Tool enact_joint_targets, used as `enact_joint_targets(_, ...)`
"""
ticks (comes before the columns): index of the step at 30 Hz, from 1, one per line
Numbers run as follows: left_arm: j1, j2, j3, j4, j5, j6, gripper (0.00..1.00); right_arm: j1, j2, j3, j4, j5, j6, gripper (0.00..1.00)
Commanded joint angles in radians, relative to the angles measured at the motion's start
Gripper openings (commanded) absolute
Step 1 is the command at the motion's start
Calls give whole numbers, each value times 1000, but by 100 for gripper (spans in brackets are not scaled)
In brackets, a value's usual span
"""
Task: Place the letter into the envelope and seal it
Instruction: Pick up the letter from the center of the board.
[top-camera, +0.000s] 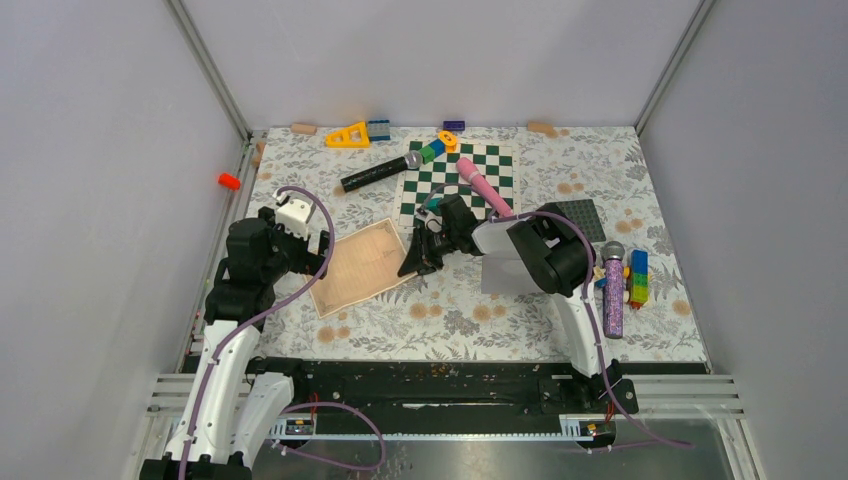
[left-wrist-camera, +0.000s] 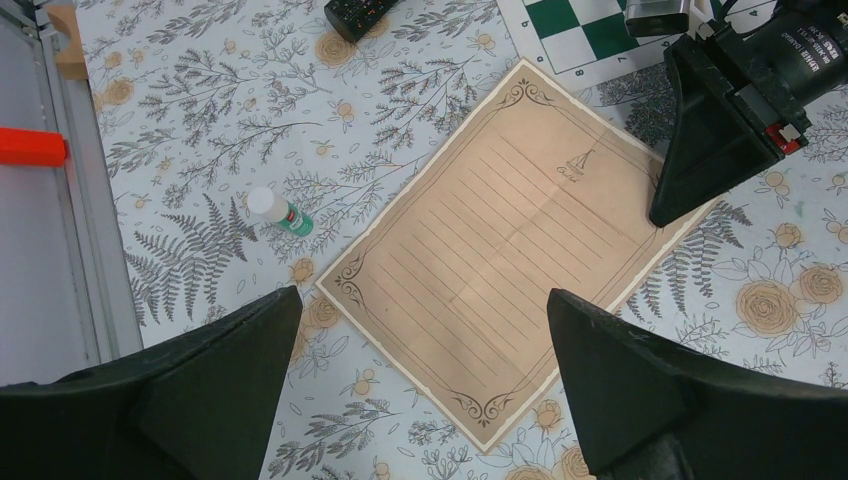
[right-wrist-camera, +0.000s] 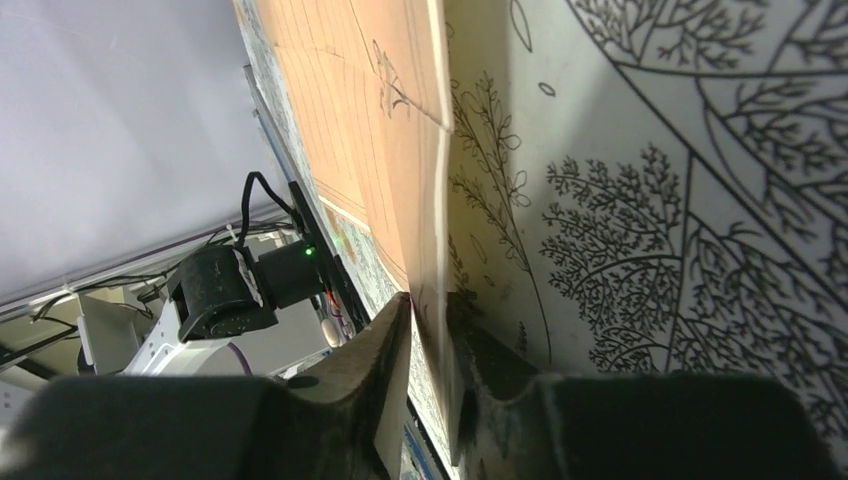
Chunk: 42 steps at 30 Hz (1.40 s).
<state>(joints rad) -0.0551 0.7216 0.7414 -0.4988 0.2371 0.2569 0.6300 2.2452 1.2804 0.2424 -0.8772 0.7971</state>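
The letter (top-camera: 362, 265) is a tan lined sheet with an ornate border, lying flat on the floral cloth; it also shows in the left wrist view (left-wrist-camera: 500, 240). My right gripper (top-camera: 415, 256) is shut on the letter's right edge, and the right wrist view shows the paper edge (right-wrist-camera: 438, 200) pinched in my right gripper (right-wrist-camera: 430, 300). My left gripper (left-wrist-camera: 422, 293) is open and empty, hovering above the letter's far left corner. The light grey envelope (top-camera: 497, 270) lies right of the letter, largely hidden under my right arm.
A small glue stick (left-wrist-camera: 280, 212) lies left of the letter. A chessboard (top-camera: 460, 180), a black microphone (top-camera: 380, 173) and a pink microphone (top-camera: 485, 187) lie behind. A dark grey studded plate (top-camera: 578, 215), a purple microphone (top-camera: 612, 290) and coloured bricks (top-camera: 637, 278) are at the right.
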Motion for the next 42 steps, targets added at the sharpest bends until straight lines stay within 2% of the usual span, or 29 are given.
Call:
enact_joint_targets(1, -3, -15, -11, 48, 34, 12, 99, 14, -1, 0, -23, 13, -38, 21)
enact_joint_targets(11, -3, -17, -13, 48, 38, 13, 99, 5, -59, 41, -57, -49, -99, 0)
enact_joint_targets(18, -3, -15, -10, 49, 52, 10, 99, -46, -210, 109, -249, -47, -266, 0)
enact_joint_targets(24, -3, -3, 31, 73, 48, -2, 99, -64, -383, 223, -599, 31, -564, 0)
enact_joint_targets(29, -8, 74, 179, 58, 95, 19, 99, -62, -489, 359, -968, 160, -915, 0)
enact_joint_targets(32, -16, 145, 291, 40, 126, 26, 99, -62, -566, 413, -1129, 254, -1064, 0)
enact_joint_targets(37, -33, 256, 461, 39, 209, -10, 99, -63, -693, 496, -1297, 410, -1230, 0)
enact_joint_targets(42, -82, 344, 541, 88, 258, -50, 99, -47, -739, 645, -1497, 545, -1352, 0)
